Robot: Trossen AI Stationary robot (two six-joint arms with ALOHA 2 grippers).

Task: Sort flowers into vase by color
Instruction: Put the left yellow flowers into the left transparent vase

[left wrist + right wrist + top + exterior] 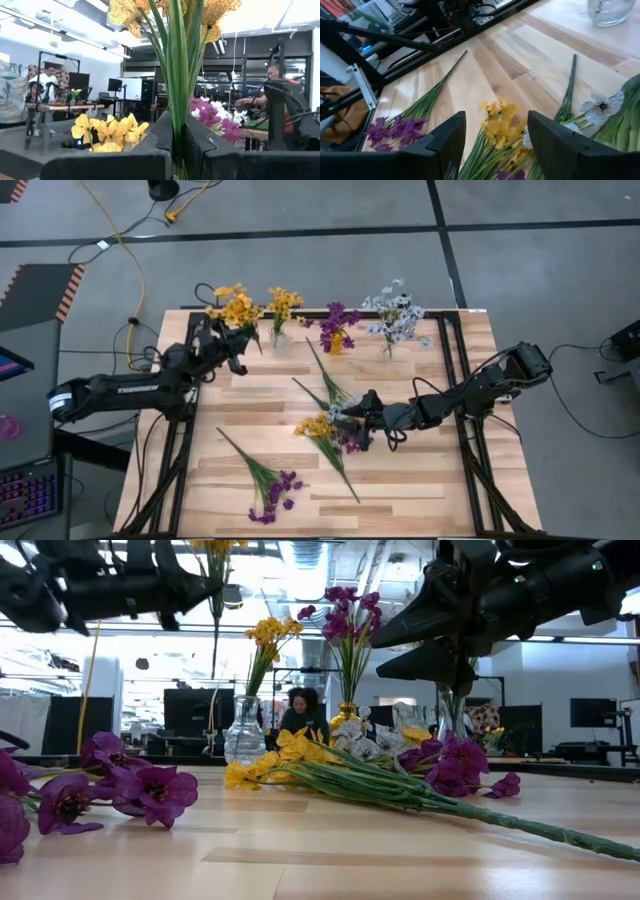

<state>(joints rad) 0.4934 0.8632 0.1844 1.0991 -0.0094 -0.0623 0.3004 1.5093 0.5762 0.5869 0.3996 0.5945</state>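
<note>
Currently my left gripper (228, 345) is clenching a yellow sprig (236, 308) by its thin green stem, blossoms sitting at the table's far edge, just beside the clear glass vase (279, 337) that's already carrying yellow flowers (283, 302). In the left wrist view the stem (180, 95) is running straight up btwn my dark fingers (207, 145), ruffled petals overhead.

My right gripper (362, 417) is hanging w/ jaws spread wide, holding nothing, over the mixed pile (330, 425) mid-table: yellow cluster (499, 120), a white blossom (603, 105) and long leafy stems crossing each other, lying directly under and ahead of the fingertips.

A separate purple sprig (272, 488) is lying alone near the front edge, well apart from both grippers.

Containers along the far edge: yellow vase (336, 342) holding purple flowers (340, 317); third vase (388, 348), looks clear, holding pale bluish-white flowers (396, 312).

Table (420, 480) is light wood planks, smooth. Blossoms look like fabric; stems thin and stiff.
</note>
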